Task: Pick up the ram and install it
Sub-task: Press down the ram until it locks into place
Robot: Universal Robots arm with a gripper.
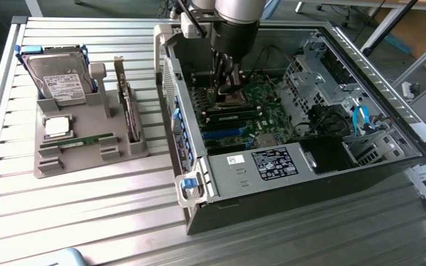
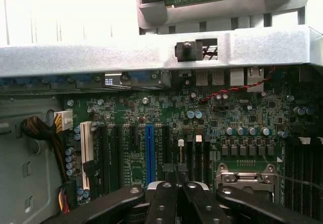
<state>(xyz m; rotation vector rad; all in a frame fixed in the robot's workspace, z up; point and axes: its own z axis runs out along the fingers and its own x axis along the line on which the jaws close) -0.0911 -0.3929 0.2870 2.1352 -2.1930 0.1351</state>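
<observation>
End effector (image 1: 226, 91) closed, empty, inside open computer case (image 1: 361, 61) above motherboard (image 1: 268, 113). One ram in motherboard slot under end effector, another on grey holder (image 1: 80, 166), exterior view's left.

The gripper (image 2: 176, 171) is seen with its black fingers (image 2: 162, 204) drawn together, nothing visibly held between them, above a green motherboard (image 2: 227, 113). Behind the fingertips a blue expansion slot (image 2: 149, 151) is flanked by black slots, and a metal processor socket (image 2: 246, 176) lies to one side. Beyond the board a grey case wall (image 2: 101, 52) is crossed — a red-and-black twisted wire (image 2: 237, 89) runs just beneath it.
</observation>
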